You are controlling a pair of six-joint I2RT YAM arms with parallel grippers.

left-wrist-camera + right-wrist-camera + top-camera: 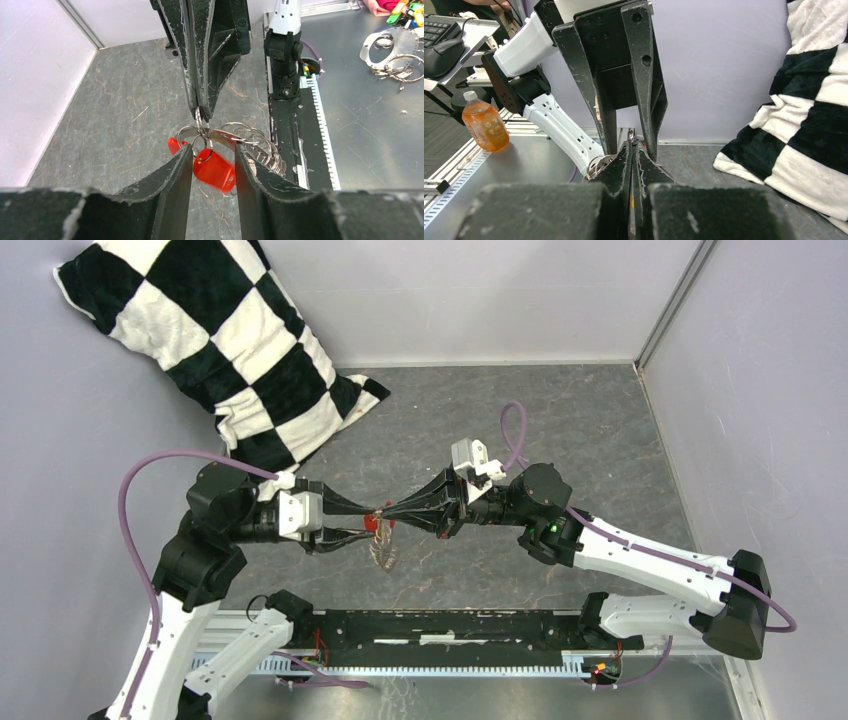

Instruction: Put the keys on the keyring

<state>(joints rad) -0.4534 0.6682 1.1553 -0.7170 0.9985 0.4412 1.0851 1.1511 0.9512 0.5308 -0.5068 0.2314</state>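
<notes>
My two grippers meet tip to tip above the middle of the table. My left gripper (372, 520) (212, 147) has its jaws a little apart, open around the keyring (250, 137), a grey metal bunch of coiled rings that hangs down in the top view (385, 555). The red key (214, 169) (380, 527) dangles from a ring between the left fingers. My right gripper (392, 512) (201, 115) (632, 142) is shut. A small metal loop sticks out of its tips. A yellow sliver, the yellow key (631, 202), shows deep between its fingers.
A black-and-white checkered pillow (230, 350) (809, 115) lies at the back left. A black rail (450, 630) runs along the near edge. Off the table stand an orange bottle (486, 125) and spare ring plates (392, 50). Walls close the sides.
</notes>
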